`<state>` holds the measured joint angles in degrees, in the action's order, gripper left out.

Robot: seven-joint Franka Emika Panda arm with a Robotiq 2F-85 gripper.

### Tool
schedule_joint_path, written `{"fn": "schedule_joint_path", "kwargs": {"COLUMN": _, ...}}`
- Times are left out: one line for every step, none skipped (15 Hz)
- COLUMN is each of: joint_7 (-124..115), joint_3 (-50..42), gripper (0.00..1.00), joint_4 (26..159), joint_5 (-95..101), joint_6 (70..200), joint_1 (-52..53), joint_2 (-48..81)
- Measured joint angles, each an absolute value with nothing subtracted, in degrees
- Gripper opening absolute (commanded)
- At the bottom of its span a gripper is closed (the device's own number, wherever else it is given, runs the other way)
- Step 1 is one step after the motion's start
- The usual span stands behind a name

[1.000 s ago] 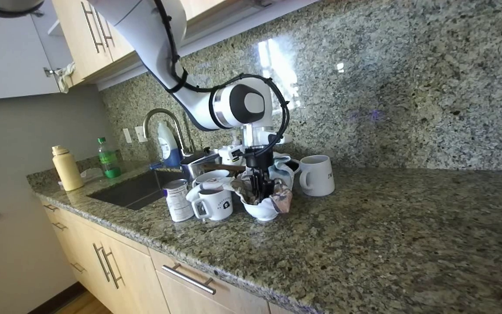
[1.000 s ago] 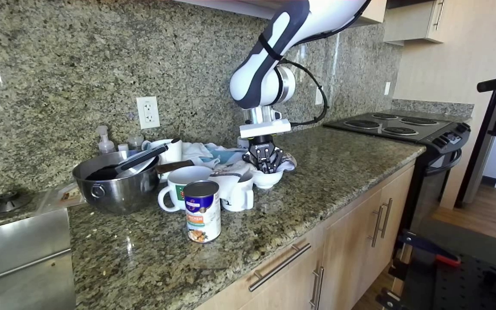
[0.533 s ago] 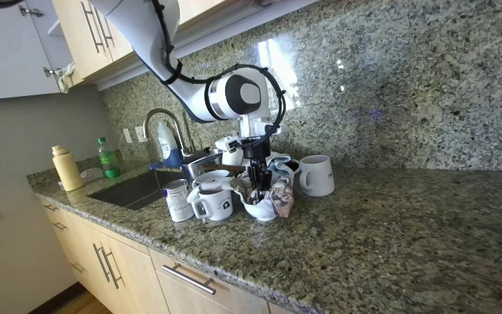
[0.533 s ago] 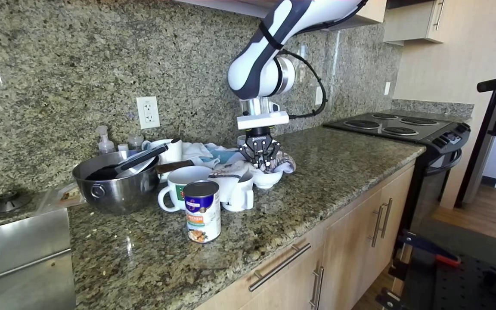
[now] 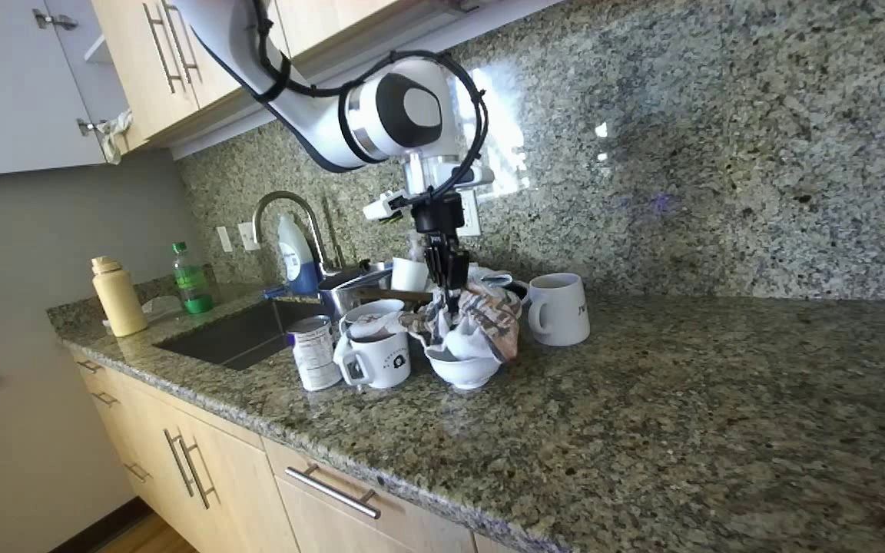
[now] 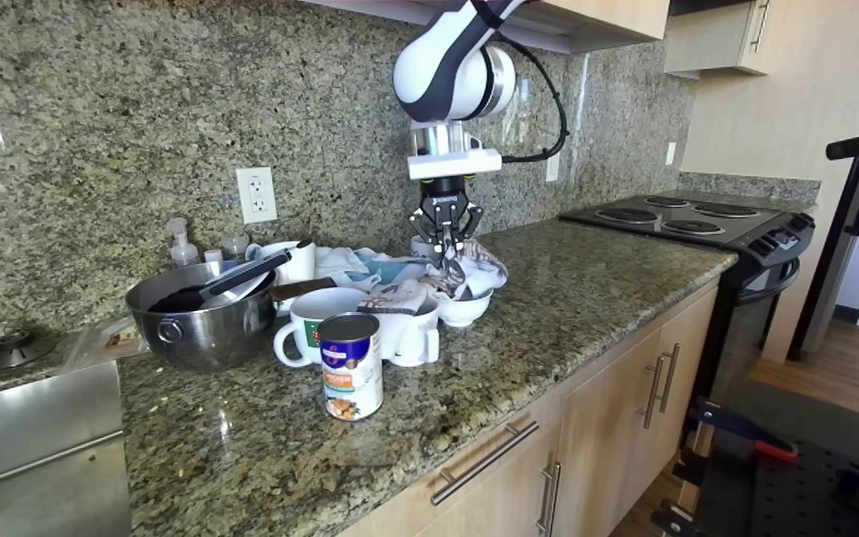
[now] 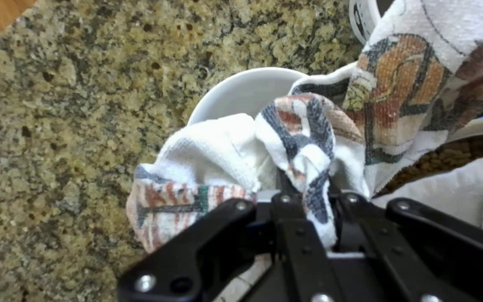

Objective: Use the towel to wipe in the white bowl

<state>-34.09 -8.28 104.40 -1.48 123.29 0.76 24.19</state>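
Observation:
The white bowl (image 5: pixel 464 375) stands upright on the counter; it also shows in an exterior view (image 6: pixel 462 311) and the wrist view (image 7: pixel 241 93). The patterned white, brown and black towel (image 5: pixel 491 316) bunches up over the bowl and hangs over its rim, in both exterior views (image 6: pixel 483 267). My gripper (image 5: pixel 452 295) is above the bowl, pointing down, also in an exterior view (image 6: pixel 450 249). In the wrist view the gripper (image 7: pixel 310 188) is shut on a fold of the towel (image 7: pixel 214 147). Part of the towel drapes toward the mugs. The bowl's inside is mostly hidden by the towel.
A printed white mug (image 5: pixel 389 361) and a can (image 6: pixel 351 369) stand beside the bowl. Another white mug (image 5: pixel 561 311) stands behind it. A green-label mug (image 6: pixel 301 328) and a steel bowl (image 6: pixel 206 335) with utensils are beside the sink (image 5: pixel 239 338).
My gripper has risen from inside the bowl to above it, holding the towel and pulling a fold of it upward. The bowl stays about where it was.

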Motion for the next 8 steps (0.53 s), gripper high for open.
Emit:
{"fn": "schedule_joint_path", "kwargs": {"joint_7": -34.09, "joint_3": -8.27, "gripper": 0.04, "joint_4": 104.44, "joint_5": -1.0, "joint_6": 122.91, "joint_1": 0.89, "joint_2": 23.05}}
{"fn": "schedule_joint_path", "kwargs": {"joint_7": -34.09, "joint_3": -8.23, "gripper": 0.04, "joint_4": 104.48, "joint_5": -0.7, "joint_6": 122.54, "joint_1": 1.02, "joint_2": 21.99}}
{"fn": "schedule_joint_path", "kwargs": {"joint_7": -34.01, "joint_3": -8.15, "gripper": 0.04, "joint_4": 104.56, "joint_5": -0.48, "joint_6": 122.34, "joint_1": 1.17, "joint_2": 20.88}}
{"fn": "schedule_joint_path", "kwargs": {"joint_7": -33.93, "joint_3": -8.04, "gripper": 0.04, "joint_4": 104.76, "joint_5": -0.32, "joint_6": 122.31, "joint_1": 1.33, "joint_2": 19.76}}
{"fn": "schedule_joint_path", "kwargs": {"joint_7": -33.67, "joint_3": -7.93, "gripper": 0.15, "joint_4": 105.17, "joint_5": -0.29, "joint_6": 122.31, "joint_1": 1.41, "joint_2": 18.57}}
{"fn": "schedule_joint_path", "kwargs": {"joint_7": -33.64, "joint_3": -7.88, "gripper": 0.15, "joint_4": 105.32, "joint_5": -0.29, "joint_6": 122.31, "joint_1": 1.42, "joint_2": 17.97}}
{"fn": "schedule_joint_path", "kwargs": {"joint_7": -33.64, "joint_3": -7.88, "gripper": 0.15, "joint_4": 105.31, "joint_5": -0.29, "joint_6": 122.31, "joint_1": 1.41, "joint_2": 17.97}}
{"fn": "schedule_joint_path", "kwargs": {"joint_7": -33.64, "joint_3": -7.88, "gripper": 0.15, "joint_4": 105.3, "joint_5": -0.29, "joint_6": 122.32, "joint_1": 1.34, "joint_2": 18.22}}
